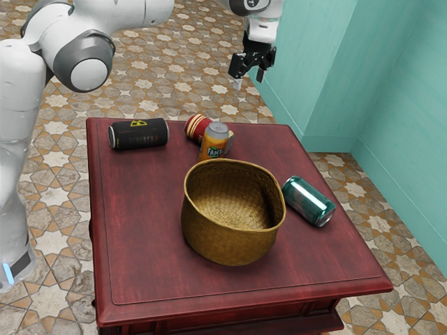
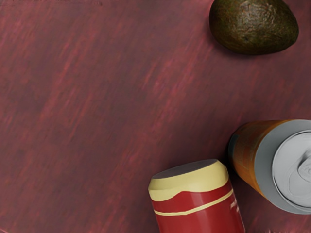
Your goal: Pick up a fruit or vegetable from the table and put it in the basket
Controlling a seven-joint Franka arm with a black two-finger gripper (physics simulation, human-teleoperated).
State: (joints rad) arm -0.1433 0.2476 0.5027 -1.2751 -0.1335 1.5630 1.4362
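Avocado (image 2: 253, 25), dark olive-brown, oval and rough-skinned, on the surface; open end effector (image 1: 248, 78), black and two-fingered, raised above

The avocado rests directly on the dark red wooden surface (image 1: 140, 230), outside the basket (image 1: 230, 241). How it lies to the surface's edges and corners cannot be told. In the wrist view it is apart from the two nearest cans, closer to the upright orange-and-silver drink can (image 1: 214, 148) than to the red metal can with cream bands (image 1: 198, 127). The red can lies on its side just beside the orange one.

The end effector hangs well above the surface, its two fingers spread apart with nothing between them.

The basket, a round, deep, woven golden-brown vessel with an open top, stands upright around the middle of the surface, somewhat toward the edge nearest the exterior camera. The orange can stands behind it, toward the far edge, with the red can farther back.

Farther out, a black cylindrical can with a yellow-green emblem (image 1: 139, 134) lies on its side near the surface's far corner at the exterior view's left. A teal metal can with silver ends (image 1: 308, 201) lies on its side near the edge at the exterior view's right, just beside the basket.

Beyond the surface are a patterned tile floor (image 1: 160, 70) and a turquoise wall (image 1: 318, 77).
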